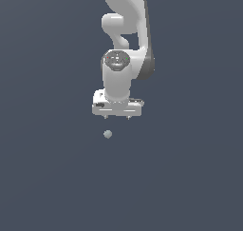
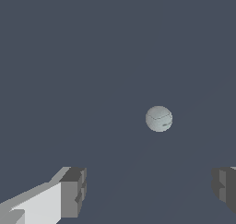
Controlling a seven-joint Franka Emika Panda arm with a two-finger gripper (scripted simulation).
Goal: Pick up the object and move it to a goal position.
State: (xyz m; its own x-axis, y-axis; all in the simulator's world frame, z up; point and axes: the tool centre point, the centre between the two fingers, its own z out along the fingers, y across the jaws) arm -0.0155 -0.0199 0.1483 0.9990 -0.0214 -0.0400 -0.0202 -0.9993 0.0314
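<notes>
The object is a tiny pale grey-green ball [image 1: 107,134] lying on the dark grey floor. In the exterior view it sits just below the white gripper [image 1: 116,118] and slightly toward the exterior view's left. The gripper hangs from the white arm and points down, with short fingertips far apart. In the wrist view the ball [image 2: 159,118] shows clearly beyond the gripper [image 2: 150,191], apart from both fingers. One finger [image 2: 73,191] and the other finger [image 2: 224,187] stand wide apart with nothing between them. The gripper is open and empty.
The white robot arm [image 1: 124,40] rises behind the gripper toward the top of the exterior view. A plain dark grey floor [image 1: 190,178] lies all around.
</notes>
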